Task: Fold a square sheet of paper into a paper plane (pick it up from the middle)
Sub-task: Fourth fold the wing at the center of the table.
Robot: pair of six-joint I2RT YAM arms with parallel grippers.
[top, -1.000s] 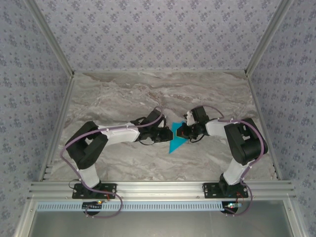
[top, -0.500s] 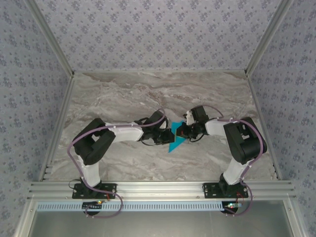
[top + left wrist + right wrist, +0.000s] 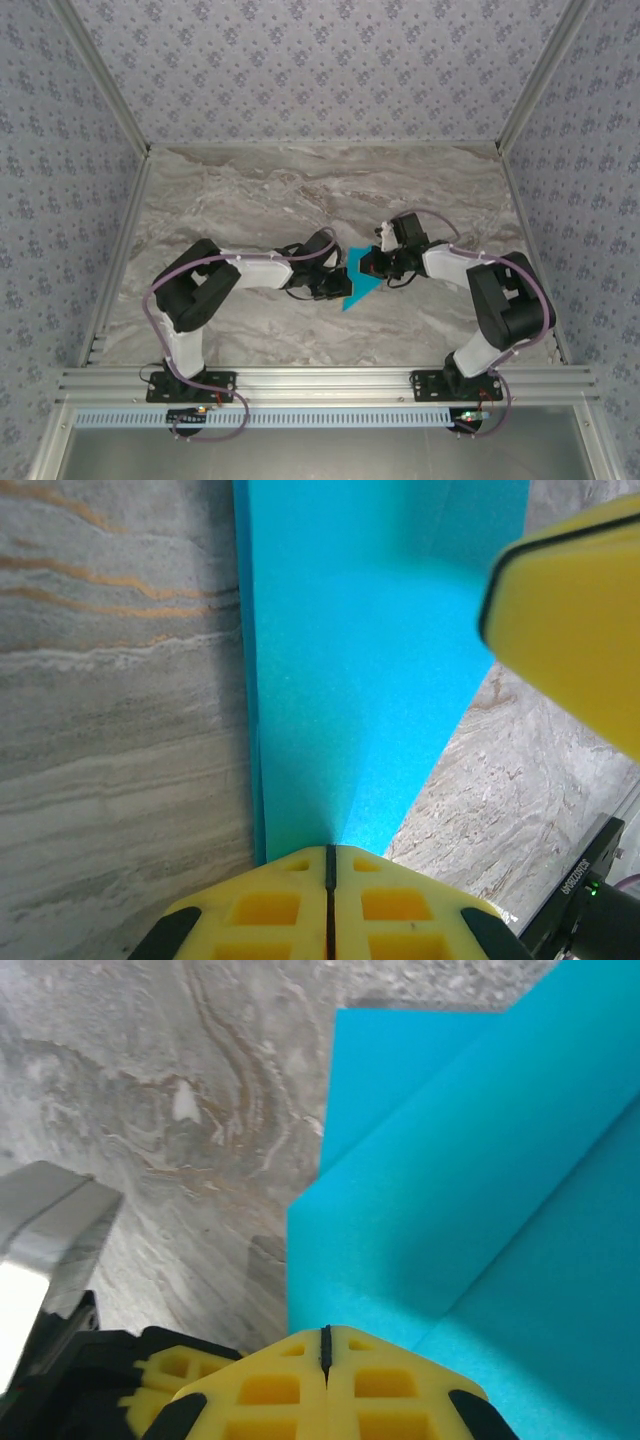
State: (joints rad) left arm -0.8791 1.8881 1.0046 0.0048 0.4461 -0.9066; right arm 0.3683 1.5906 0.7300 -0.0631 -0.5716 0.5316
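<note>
The square sheet of paper [image 3: 358, 291] is bright cyan-blue, folded into overlapping layers with a pointed lower corner, and sits at the middle of the table between the two grippers. My left gripper [image 3: 338, 288] comes in from the left, shut on the sheet's near edge. In the left wrist view the paper [image 3: 360, 680] fans out from the closed seam of that gripper [image 3: 328, 850]. My right gripper [image 3: 373, 266] comes in from the right, also shut on the paper. In the right wrist view a creased layer [image 3: 450, 1190] leaves its closed tips [image 3: 325, 1332].
The grey marble table [image 3: 250, 190] stretches open behind and to both sides of the arms. Aluminium rails [image 3: 320, 380] run along the near edge, with slanted posts and patterned walls around. Each wrist view catches the other gripper's yellow fingers [image 3: 575, 610] close by.
The left arm has moved lower and its jaws have closed on the paper's edge. The paper's outline has shifted slightly. The right arm's elbow has swung outward, its grip unchanged.
</note>
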